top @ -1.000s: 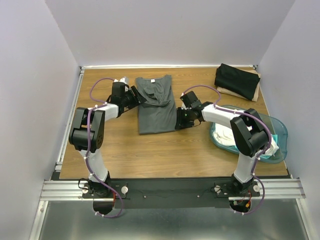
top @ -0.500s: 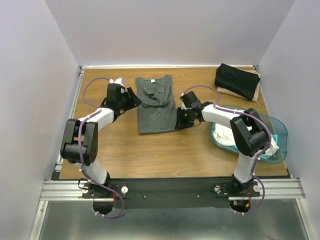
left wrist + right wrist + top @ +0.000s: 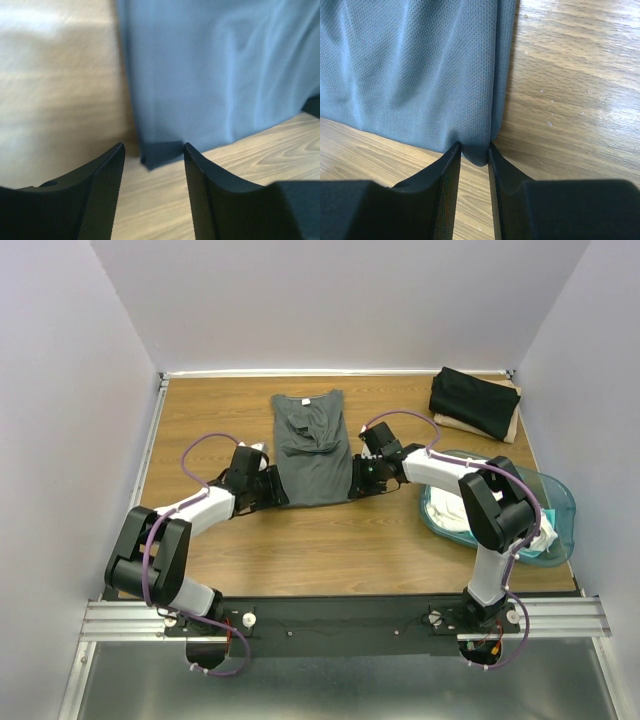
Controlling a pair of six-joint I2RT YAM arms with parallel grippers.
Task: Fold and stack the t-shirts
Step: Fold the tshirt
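On the wooden table (image 3: 400, 550), the left gripper (image 3: 275, 485) has moved from the dark grey t-shirt (image 3: 312, 455)'s sleeve to its near-left corner, jaws open around the hem. The right gripper (image 3: 358, 480) is part open around the near-right corner.

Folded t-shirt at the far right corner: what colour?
The folded t-shirt is black; top external view shows it best.

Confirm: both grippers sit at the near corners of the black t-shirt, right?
No. The left gripper and right gripper sit at the near corners of the dark grey t-shirt; the black t-shirt lies folded at the far right, as the top view shows.
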